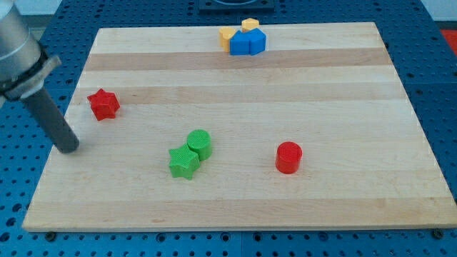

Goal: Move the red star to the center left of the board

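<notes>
One red star (103, 104) sits near the surface's (235, 193) left edge, at nine o'clock. My tip (69, 148), a plain rod with no claw, rests at its seven o'clock, holding nothing.

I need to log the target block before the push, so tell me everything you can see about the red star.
The red star is a small, chunky block of solid matte red with short blunt points, looking like painted wood or plastic. It lies flat on the pale wooden board, near the view's left edge and slightly above mid-height. Nothing touches it; the other blocks are well away. My tip rests below it and to the view's left, apart from it.
</notes>
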You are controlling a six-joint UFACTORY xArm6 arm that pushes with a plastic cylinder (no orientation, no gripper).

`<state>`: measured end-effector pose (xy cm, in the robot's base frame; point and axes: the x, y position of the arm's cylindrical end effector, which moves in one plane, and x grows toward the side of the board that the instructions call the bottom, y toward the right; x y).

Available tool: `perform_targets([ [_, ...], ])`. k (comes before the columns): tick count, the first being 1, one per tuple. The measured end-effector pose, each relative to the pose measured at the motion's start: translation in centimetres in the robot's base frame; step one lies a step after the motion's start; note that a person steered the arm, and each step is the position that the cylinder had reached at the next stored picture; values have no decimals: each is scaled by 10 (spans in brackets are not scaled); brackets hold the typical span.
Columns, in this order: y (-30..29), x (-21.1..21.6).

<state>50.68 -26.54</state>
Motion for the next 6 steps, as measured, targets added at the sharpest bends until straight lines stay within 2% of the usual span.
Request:
perform_targets([
  [1, 25, -11],
  [2, 76, -31],
  [3, 86, -59],
  [6, 30, -103],
])
